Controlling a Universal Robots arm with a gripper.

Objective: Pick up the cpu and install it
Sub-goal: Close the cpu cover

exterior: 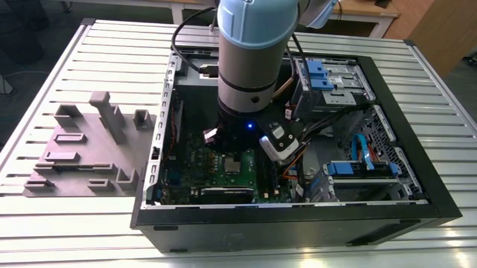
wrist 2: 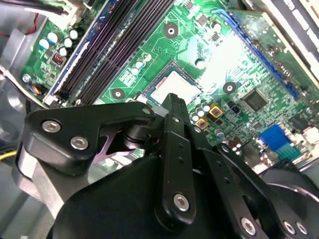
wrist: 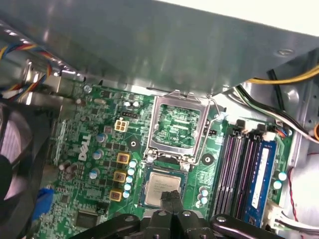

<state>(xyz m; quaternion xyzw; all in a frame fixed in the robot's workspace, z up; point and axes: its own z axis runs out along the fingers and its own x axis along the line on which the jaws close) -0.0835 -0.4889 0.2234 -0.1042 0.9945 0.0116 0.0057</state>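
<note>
Inside the open computer case (exterior: 298, 215), which lies on its side on a slatted metal table (exterior: 89, 234), the robot arm (exterior: 253, 56) reaches straight down over the green motherboard (exterior: 190, 167). The cpu (exterior: 232, 164) sits flat in its socket near the middle of the board, with its pale metal top facing up. In the first wrist view the cpu (wrist: 155, 183) lies level inside the socket's dark border. Just on its far side the silver socket frame (wrist: 155, 124) stands tilted up and open, and its thin wire lever (wrist: 212, 124) is swung out along one side.

The gripper (wrist: 171, 195) hovers close over the chip. Its two black fingers (wrist: 166, 199) are pressed together and nothing is held between them. Whether the tips touch the metal top cannot be told. In the second wrist view the gripper (wrist 2: 174, 99) points at the cpu (wrist 2: 172, 84), which lies square in its seat.

Black memory slots (wrist: 239, 164) run alongside the socket. Blue drive brackets (exterior: 319, 75) sit at the far side of the case, toward the exterior view's right. Outside the case, on the exterior view's left, a grey parts fixture (exterior: 82, 142) with upright posts stands on the table.
</note>
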